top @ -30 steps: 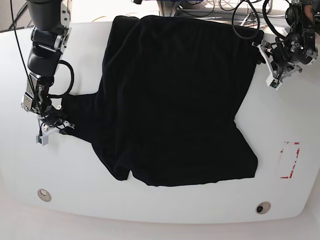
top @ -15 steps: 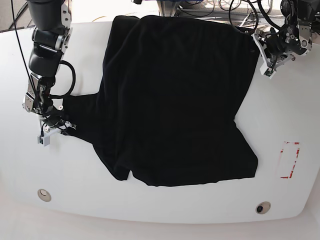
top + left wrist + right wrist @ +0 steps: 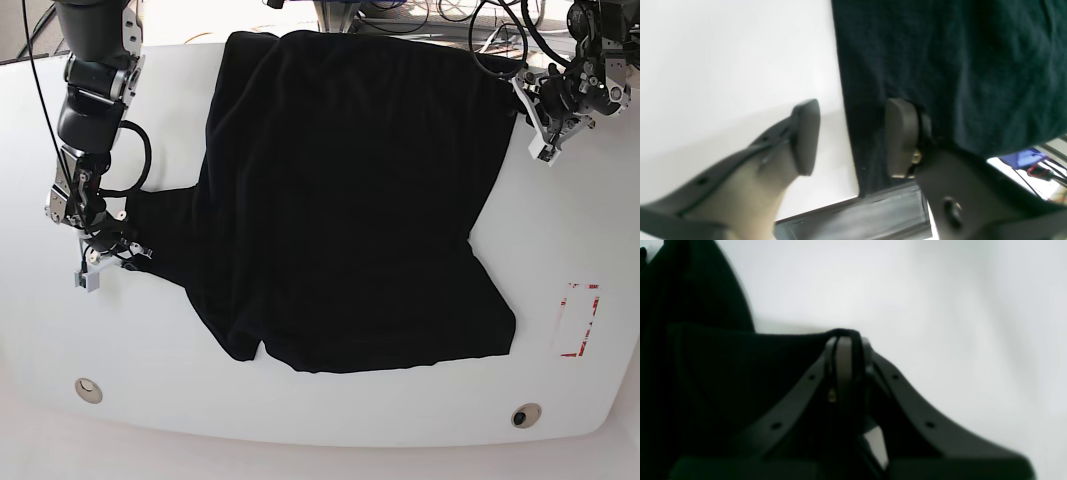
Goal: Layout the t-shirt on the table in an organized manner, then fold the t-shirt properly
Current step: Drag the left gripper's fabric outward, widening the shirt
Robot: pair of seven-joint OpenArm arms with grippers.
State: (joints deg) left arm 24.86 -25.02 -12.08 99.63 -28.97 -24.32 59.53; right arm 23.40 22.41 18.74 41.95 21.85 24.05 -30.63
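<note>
Spreading t-shirt point(image 3: 350, 200) across table point(image 3: 300, 410), centre frame. Right gripper point(image 3: 844, 353) clamped on sleeve at mid-left; left gripper point(image 3: 853, 133), upper right, agape astride hem. Next, probably: close, then pull outward.

Right gripper point(image 3: 848, 353) has its 2 fingers pressed together, pinching a black fold of the t-shirt point(image 3: 723, 373). Cloth wraps over the fingertips and spreads left, filling the near-left area. White table point(image 3: 940, 306) is bare to the right and far side. View is blurry.
</note>
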